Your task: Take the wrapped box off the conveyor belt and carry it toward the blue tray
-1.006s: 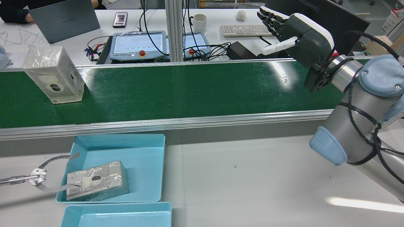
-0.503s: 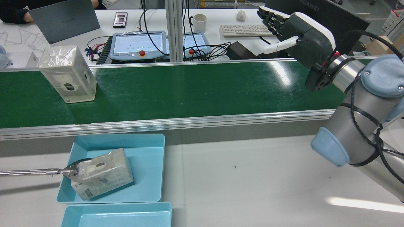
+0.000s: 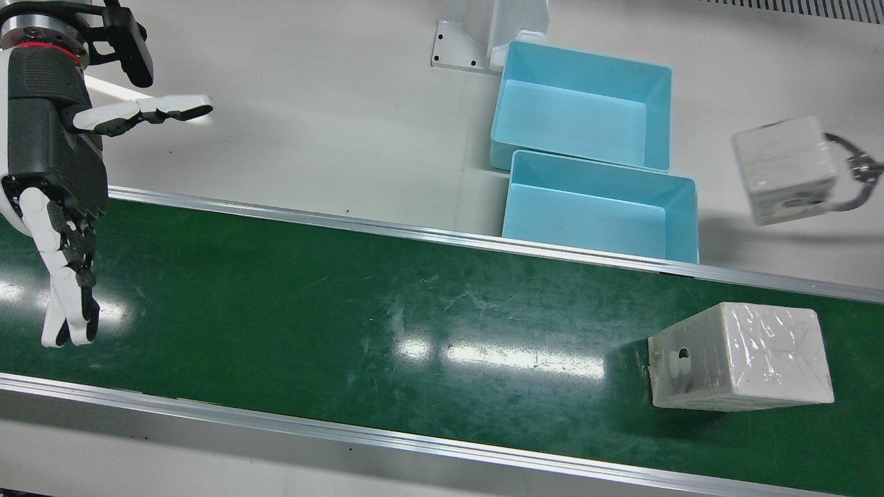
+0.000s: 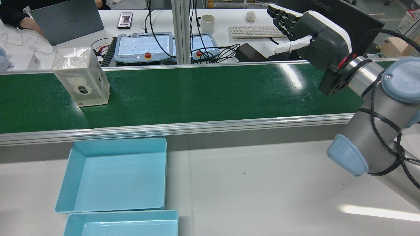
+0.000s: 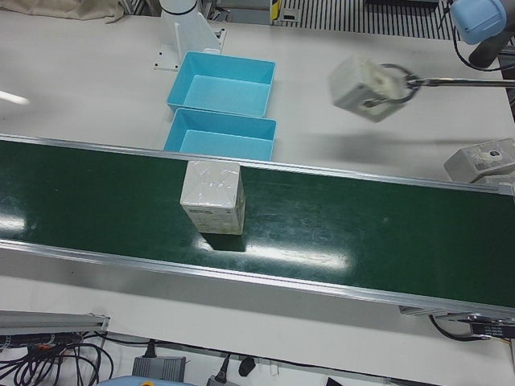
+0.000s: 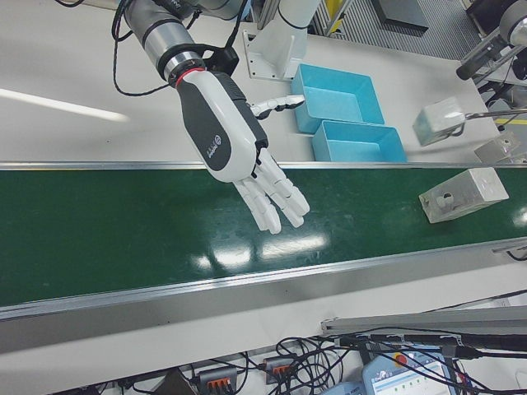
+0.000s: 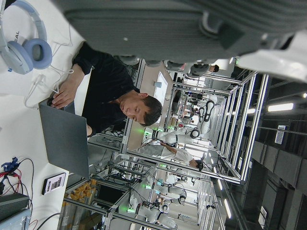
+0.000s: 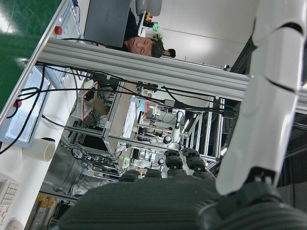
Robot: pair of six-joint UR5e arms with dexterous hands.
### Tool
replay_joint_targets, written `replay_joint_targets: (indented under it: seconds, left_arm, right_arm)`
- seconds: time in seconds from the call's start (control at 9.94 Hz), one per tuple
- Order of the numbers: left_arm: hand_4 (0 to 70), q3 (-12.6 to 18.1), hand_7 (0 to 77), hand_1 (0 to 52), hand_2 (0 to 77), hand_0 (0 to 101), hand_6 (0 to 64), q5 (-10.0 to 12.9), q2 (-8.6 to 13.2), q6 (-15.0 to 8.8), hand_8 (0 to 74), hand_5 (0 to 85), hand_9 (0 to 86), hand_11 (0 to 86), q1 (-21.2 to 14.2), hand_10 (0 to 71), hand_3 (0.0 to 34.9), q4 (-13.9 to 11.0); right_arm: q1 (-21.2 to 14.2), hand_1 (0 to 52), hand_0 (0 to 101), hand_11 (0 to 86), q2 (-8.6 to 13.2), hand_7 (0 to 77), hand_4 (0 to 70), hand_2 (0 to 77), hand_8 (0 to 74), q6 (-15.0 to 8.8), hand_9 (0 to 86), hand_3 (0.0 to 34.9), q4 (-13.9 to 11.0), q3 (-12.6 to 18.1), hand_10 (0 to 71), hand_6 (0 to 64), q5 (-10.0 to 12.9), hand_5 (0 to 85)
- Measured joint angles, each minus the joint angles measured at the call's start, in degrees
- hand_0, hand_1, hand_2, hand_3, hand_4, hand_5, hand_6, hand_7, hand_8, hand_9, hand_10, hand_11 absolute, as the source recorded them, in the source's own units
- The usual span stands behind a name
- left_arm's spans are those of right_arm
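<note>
The wrapped box stood upright on the green conveyor belt, near the belt's left end in the rear view and well apart from the right hand. Its clear film wrapping caught the light, and a dark round hole showed on the face turned toward the rear camera. The right hand hung above the opposite end of the belt with its fingers extended and spread and the thumb held out to the side; it held nothing and touched neither the belt nor the box. On the white table, just beside the belt's aluminium rail, lay two blue trays, one touching the other, both without contents. A second wrapped box hung in the air above the table, to the side of the trays, caught in the curved metal claws of a long-handled grabber tool; motion blur softened its outline in the left-front view. The left hand appeared only as a blurred dark edge in its own camera, so whether it was open or closed could not be told. Beyond the belt stood a desk with two teach pendants, a keyboard and a mug.
</note>
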Motion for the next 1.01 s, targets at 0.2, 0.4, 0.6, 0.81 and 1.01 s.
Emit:
replay_joint_targets:
  seconds: [0.2,0.4,0.6,0.81,1.01]
  left_arm:
    - [0.0,0.00,0.0,0.0,0.5,0,0.0,0.00,0.00,0.00,0.0,1.1,0.0,0.0,0.00,0.0,0.0,0.00]
    - [0.0,0.00,0.0,0.0,1.1,0,0.0,0.00,0.00,0.00,0.0,1.1,0.0,0.0,0.00,0.0,0.0,0.00]
    - [0.0,0.00,0.5,0.0,0.5,0,0.0,0.00,0.00,0.00,0.0,1.1,0.0,0.0,0.00,0.5,0.0,0.00]
    - [0.0,0.00,0.5,0.0,1.1,0,0.0,0.00,0.00,0.00,0.0,1.1,0.0,0.0,0.00,0.0,0.0,0.00]
    - [0.0,0.00,0.0,0.0,0.5,0,0.0,0.00,0.00,0.00,0.0,1.1,0.0,0.0,0.00,0.0,0.0,0.00]
  right_arm:
    - [-0.13,10.4,44,1.6,-0.81,0.0,7.1,9.3,0.0,0.57,1.6,0.0,0.01,0.95,0.0,0.0,-0.11,2.7]
    - [-0.51,10.4,44,1.6,-0.86,0.0,7.1,9.3,0.0,0.70,1.6,0.0,0.07,1.00,0.0,0.0,-0.04,2.7]
    - [-0.68,10.4,44,1.6,-0.74,0.0,5.4,9.3,0.0,0.83,1.6,0.0,0.16,0.81,0.0,0.0,0.11,3.3]
    - [-0.76,10.4,44,1.6,-0.66,0.0,5.4,9.3,0.0,0.98,1.6,0.0,0.20,0.59,0.0,0.0,0.16,3.3]
    - [-0.91,10.4,44,1.6,-0.56,0.0,7.1,9.3,0.0,0.89,1.6,0.0,0.19,-0.07,0.0,0.0,0.17,3.3]
